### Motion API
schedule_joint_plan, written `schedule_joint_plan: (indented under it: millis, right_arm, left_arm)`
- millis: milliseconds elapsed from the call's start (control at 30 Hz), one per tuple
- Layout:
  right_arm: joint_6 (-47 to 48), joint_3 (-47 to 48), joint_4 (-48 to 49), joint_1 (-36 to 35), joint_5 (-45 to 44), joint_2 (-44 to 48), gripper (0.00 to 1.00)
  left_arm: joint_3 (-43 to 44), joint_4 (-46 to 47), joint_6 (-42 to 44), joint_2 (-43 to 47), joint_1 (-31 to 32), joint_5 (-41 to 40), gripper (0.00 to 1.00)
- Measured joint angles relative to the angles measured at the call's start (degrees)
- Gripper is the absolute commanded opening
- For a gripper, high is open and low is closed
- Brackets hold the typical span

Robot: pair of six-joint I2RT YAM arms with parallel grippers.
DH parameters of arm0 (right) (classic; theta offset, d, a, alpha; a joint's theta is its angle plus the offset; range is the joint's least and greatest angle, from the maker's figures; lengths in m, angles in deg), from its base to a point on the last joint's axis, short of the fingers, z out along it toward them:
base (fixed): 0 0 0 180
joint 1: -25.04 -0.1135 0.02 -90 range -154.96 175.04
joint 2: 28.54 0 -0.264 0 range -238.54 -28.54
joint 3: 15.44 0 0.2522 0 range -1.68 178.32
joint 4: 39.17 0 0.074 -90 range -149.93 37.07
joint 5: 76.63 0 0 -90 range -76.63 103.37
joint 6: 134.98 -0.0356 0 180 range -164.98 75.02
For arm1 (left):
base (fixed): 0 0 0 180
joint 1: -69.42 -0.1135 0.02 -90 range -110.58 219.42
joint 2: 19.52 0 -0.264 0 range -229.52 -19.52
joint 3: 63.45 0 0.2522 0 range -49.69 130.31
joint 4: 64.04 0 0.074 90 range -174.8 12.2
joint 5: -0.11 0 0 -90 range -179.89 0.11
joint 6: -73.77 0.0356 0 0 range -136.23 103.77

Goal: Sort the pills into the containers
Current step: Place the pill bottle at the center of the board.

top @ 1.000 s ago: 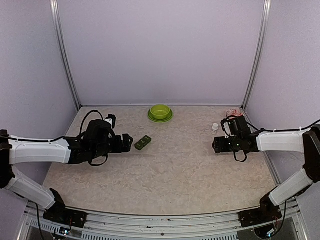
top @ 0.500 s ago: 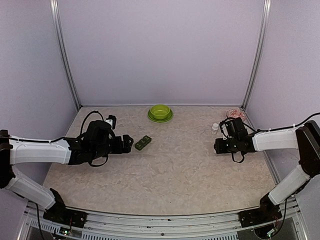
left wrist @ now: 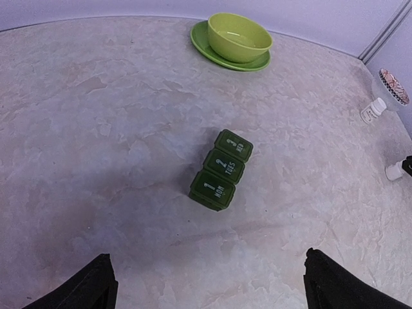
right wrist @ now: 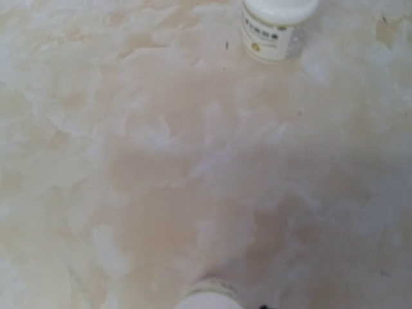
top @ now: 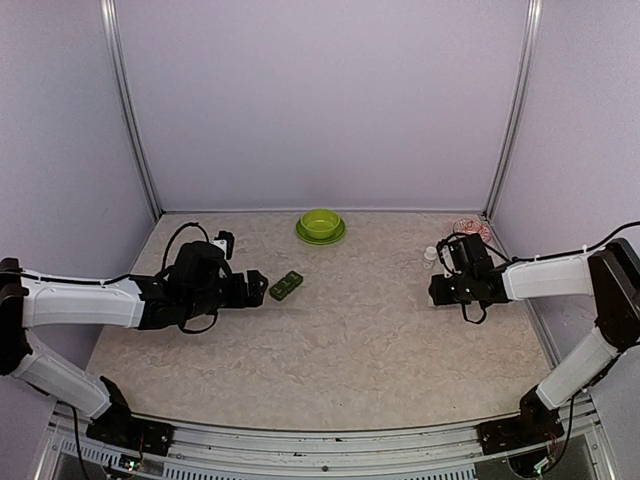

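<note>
Pill box (left wrist: pixel 221 169) lies just ahead of the left gripper (top: pixel 256 285), at mid-frame in the left wrist view, centred between its widely spread fingers (left wrist: pixel 96 286). Its long axis slants from lower left to upper right, and this arm is much the nearer. All three lids are down, so the contents are hidden, and no pills show anywhere. The lime bowl (left wrist: pixel 239 38) at the top shows nothing inside. The right gripper (top: pixel 436 291), at the right of the overhead frame, hovers at a small white bottle (left wrist: pixel 394 170); whether its jaws pinch it I cannot tell.
</note>
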Motion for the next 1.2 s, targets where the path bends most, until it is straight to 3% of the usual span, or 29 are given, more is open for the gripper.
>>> schedule_joint_plan:
  millis: [200,933,1200]
  right_arm:
    - [0.2,0.9,0.2,0.0,0.1,-0.5,0.29]
    - [0.7,1.0,0.4,-0.7,0.7,-1.3,0.36]
    - [1.1,0.9,0.4,-1.3,1.2,-1.3,0.52]
  left_arm:
    - [0.1,0.0,0.0,-0.5,0.0,0.0,0.99]
    - [0.1,0.8,0.6,-2.1,0.0,-0.2,0.99]
    - [8.0,1.0,8.9,-11.9,-0.2,-0.7,0.99]
